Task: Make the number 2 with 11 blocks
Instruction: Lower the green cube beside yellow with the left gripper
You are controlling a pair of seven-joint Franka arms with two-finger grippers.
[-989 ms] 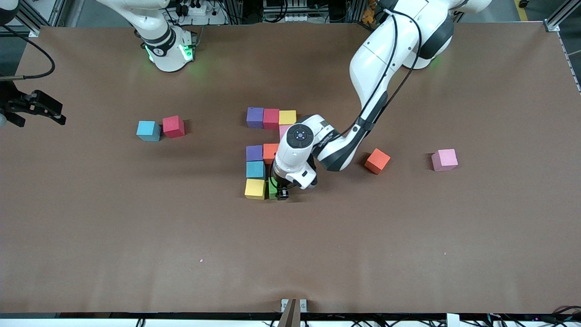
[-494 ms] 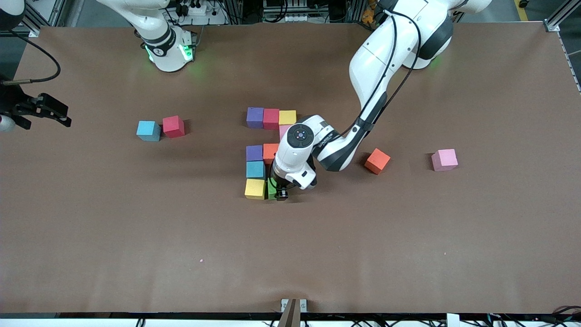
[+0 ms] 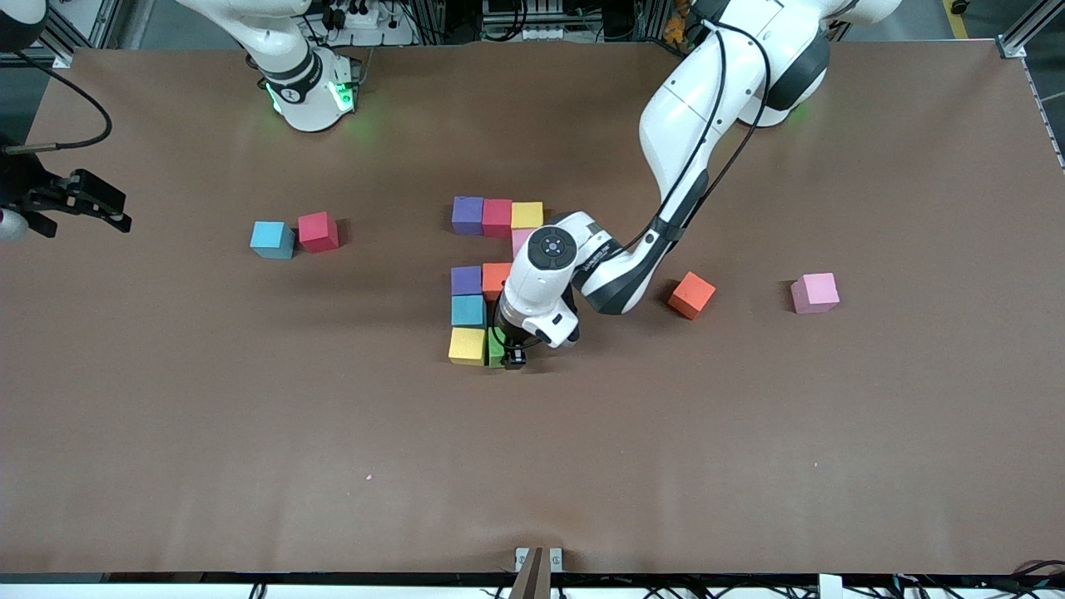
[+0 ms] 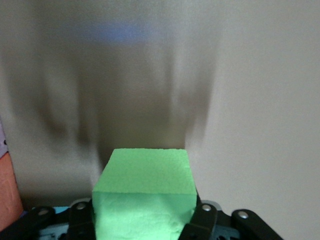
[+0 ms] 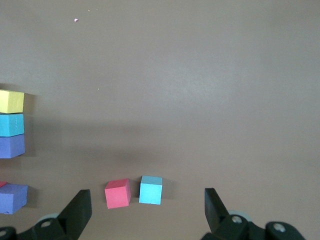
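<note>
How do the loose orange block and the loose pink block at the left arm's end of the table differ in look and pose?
Colour: the orange block is bright orange, the pink block pale pink.
Pose: the orange block sits turned corner-on to the front camera, while the pink block lies nearly square to it.
Place: the orange block lies closer to the built blocks than the pink block.
Both are same-sized cubes, ungripped.

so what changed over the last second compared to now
The right gripper, open, shifted a little inward from the table's edge at the right arm's end, then stopped. The left gripper stays down at the green block beside the yellow block; whether it has let go is unclear. Only the green block has moved, slightly closer to the yellow one.
</note>
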